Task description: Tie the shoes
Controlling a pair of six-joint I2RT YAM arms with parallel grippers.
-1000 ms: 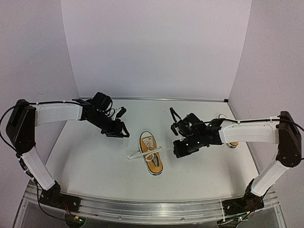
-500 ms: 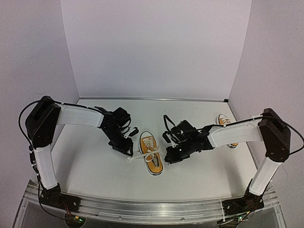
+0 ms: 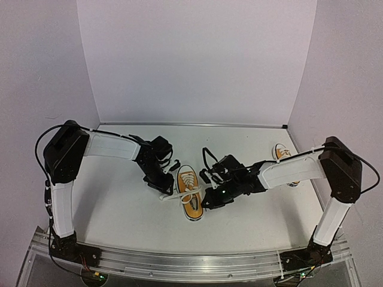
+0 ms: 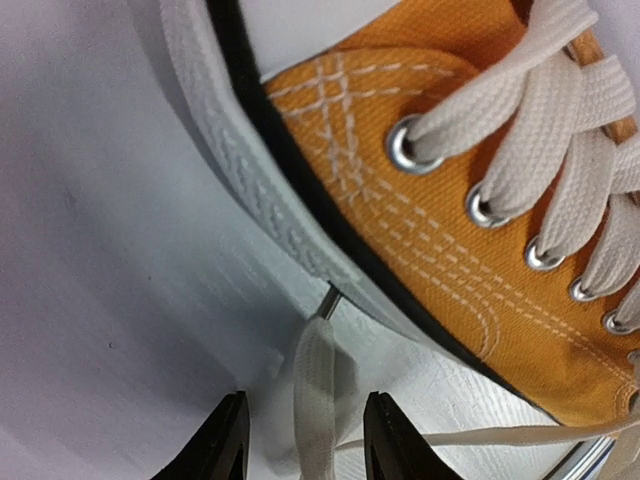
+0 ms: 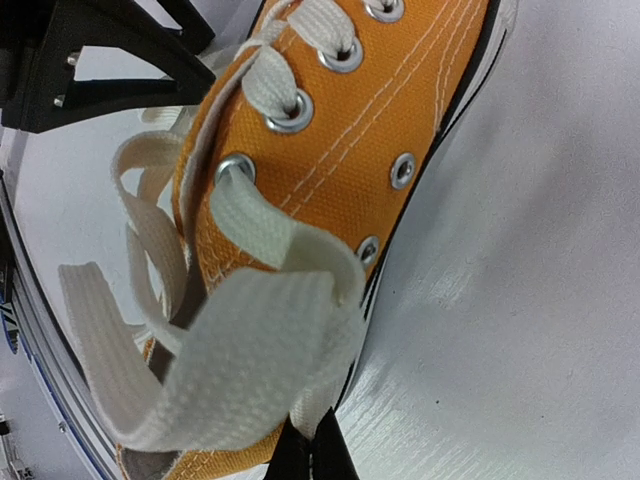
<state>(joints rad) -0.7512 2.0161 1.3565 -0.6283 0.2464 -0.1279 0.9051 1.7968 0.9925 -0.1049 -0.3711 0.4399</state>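
Right end effector (image 5: 310, 455) clenched on flat woven lace (image 5: 250, 330), fingertips in view. Left end effector (image 4: 305, 445) released, astride metal-tipped lace end (image 4: 315, 385). Second shoe (image 3: 280, 153), 3 o'clock, mostly hidden by right arm (image 3: 287, 170).

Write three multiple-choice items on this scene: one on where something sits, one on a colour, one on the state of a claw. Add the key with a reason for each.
1. Where is the second shoe?
A. Upside down at the near edge.
B. Far right, partly behind the right arm.
C. Against the left wall.

2. What colour is the cloth of the middle shoe?
A. Blue.
B. Black.
C. Orange-yellow.

3. How does the left claw stand?
A. Open, with a lace end between its fingers.
B. Shut on the sole.
C. Out of every view.

Key:
1 B, the top view shows it at the far right with the arm crossing over it.
2 C, both wrist views show orange-yellow cloth.
3 A, the left wrist view shows a gap on each side of the lace end.
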